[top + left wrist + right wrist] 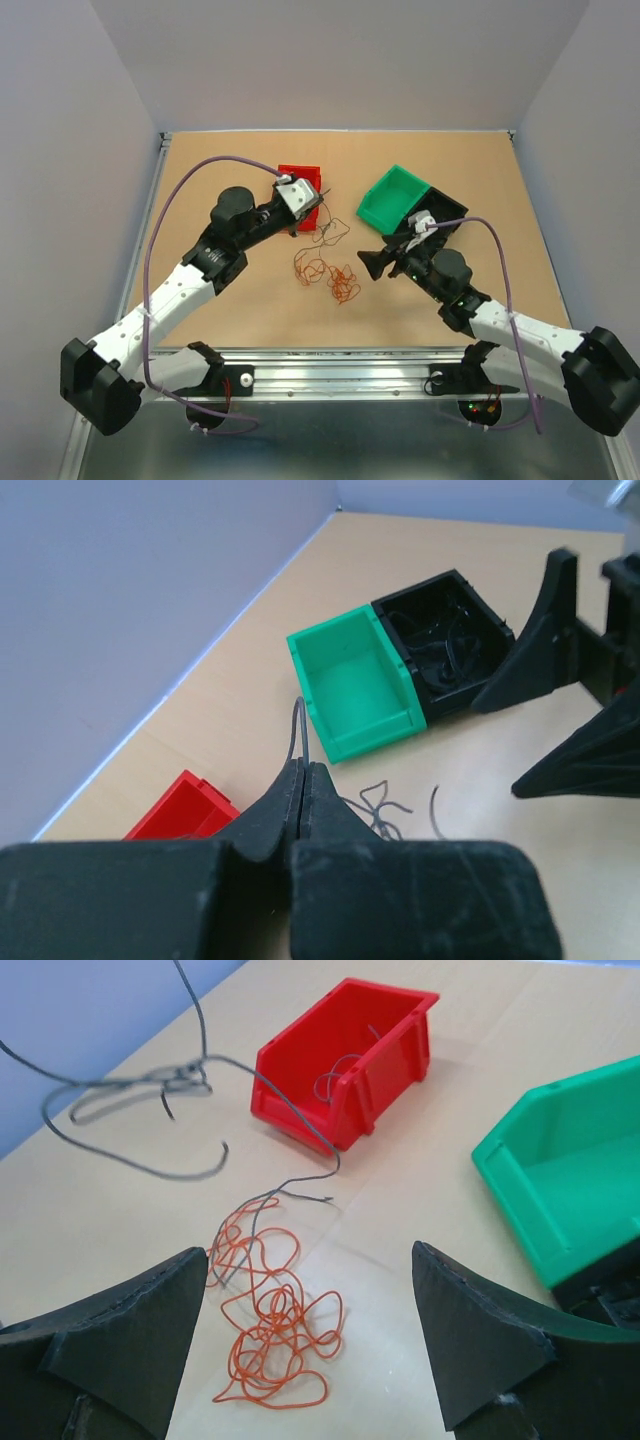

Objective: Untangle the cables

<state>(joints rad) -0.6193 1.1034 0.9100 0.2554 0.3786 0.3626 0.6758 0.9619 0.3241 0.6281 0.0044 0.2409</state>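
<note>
left gripper (302, 772) pinches one grey wire (297, 725) tight; right gripper (310, 1260) gapes wide above the cables (272, 1330), loose on the table (480, 180) near red bin (345, 1055) and green bin (570, 1180); black bin (445, 630) touches the green.

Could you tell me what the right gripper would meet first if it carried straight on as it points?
Most likely the grey wire hanging from the left gripper, just ahead of the open right gripper; the red bin lies farther on, though depth is unclear.
</note>
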